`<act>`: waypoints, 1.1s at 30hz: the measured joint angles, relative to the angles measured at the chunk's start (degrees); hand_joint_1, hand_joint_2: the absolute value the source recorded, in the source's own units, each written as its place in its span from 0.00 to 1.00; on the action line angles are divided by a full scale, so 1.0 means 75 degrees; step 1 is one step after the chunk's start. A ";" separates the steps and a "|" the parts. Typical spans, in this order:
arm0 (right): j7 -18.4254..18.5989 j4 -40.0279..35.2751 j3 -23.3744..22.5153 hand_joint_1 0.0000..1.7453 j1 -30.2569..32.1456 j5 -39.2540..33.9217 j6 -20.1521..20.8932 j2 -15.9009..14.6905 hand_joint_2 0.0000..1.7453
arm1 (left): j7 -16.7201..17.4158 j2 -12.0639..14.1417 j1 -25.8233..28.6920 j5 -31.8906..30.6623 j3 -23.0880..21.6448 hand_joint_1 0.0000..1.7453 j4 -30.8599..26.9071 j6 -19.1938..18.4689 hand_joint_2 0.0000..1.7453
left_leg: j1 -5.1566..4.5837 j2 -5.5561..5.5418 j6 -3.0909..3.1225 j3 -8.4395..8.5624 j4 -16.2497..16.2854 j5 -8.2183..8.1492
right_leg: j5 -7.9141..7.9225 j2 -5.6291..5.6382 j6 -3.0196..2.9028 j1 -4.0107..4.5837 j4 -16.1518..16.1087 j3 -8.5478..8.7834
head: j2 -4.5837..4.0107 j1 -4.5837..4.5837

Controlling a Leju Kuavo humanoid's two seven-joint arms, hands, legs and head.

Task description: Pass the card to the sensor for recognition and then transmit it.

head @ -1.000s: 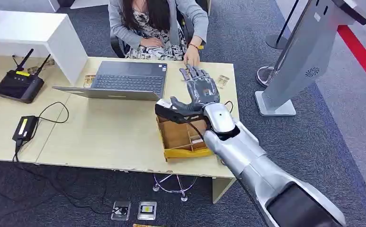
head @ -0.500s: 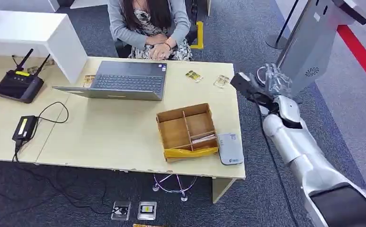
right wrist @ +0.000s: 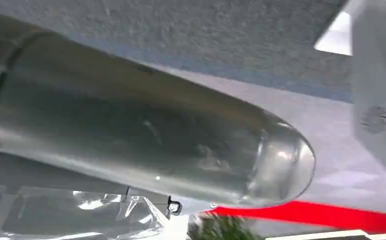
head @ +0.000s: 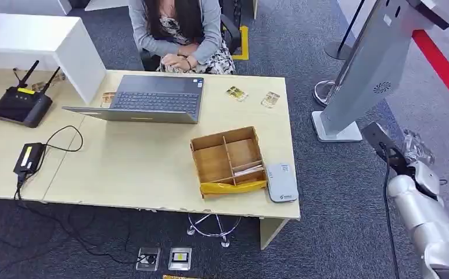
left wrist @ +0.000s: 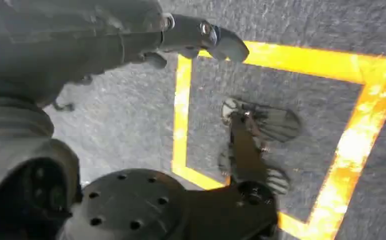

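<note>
A: Layout, big to small?

B: Desk (head: 140, 163) fills the left and middle. A slanted grey kiosk (head: 367, 70) stands on the carpet off its right end. A person (head: 178, 29) sits behind the desk, hands folded in the lap. An open laptop (head: 152, 99) is at the far side. The divided wooden box (head: 222, 139) sits near the front right corner, with the grey card reader (head: 282, 182) just beside it at the desk edge.

A: Card?

B: Two sleeved cards (head: 237, 93) lie flat at the far side, between the laptop and the right end, each skewed to the edge. Something card-like (head: 250, 171) also lies in the box's near right compartment, long axis across the desk.

A: Hands?

B: The right hand (head: 412, 148) is off the desk, over the carpet near the kiosk's base. It's blurred, so I can't tell whether it grips a card or is empty. The left hand (left wrist: 56, 60) hangs over the floor holding nothing, thumb stretched clear.

A: Key geometry?

B: The reader lies to the robot's left of the right hand, just across the desk's right end. The right arm is clearly the nearer one. My call: if no card is in that hand, the box card is the closest pick.
</note>
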 joint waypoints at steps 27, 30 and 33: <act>-0.1282 0.2360 -0.3876 0.00 0.4668 -0.3306 -0.0799 0.1233 0.00 | -0.0480 -0.0306 -0.0027 0.0626 0.0257 0.00 -0.0023 0.1422 0.00 | 0.0045 -0.0015 -0.0009 0.0036 -0.0019 -0.0047 | -0.0037 -0.0005 -0.0005 0.0045 -0.0047 0.0089 | 0.0003 0.0047; -0.1282 0.2395 -0.3912 0.00 0.4673 -0.3303 -0.0793 0.1292 0.00 | -0.0442 -0.0332 -0.0030 0.0599 0.0257 0.00 -0.0023 0.1431 0.00 | 0.0045 -0.0015 -0.0009 0.0037 -0.0019 -0.0047 | -0.0037 -0.0004 -0.0005 0.0045 -0.0047 0.0089 | 0.0000 0.0041; -0.1489 0.2509 -0.4113 0.00 0.4687 -0.3400 -0.0222 0.1568 0.00 | -0.0162 -0.0446 -0.0040 0.0521 0.0257 0.00 -0.0023 0.1629 0.00 | 0.0044 -0.0004 -0.0009 0.0038 -0.0019 -0.0047 | -0.0037 -0.0002 -0.0005 0.0045 -0.0047 0.0089 | 0.0000 0.0050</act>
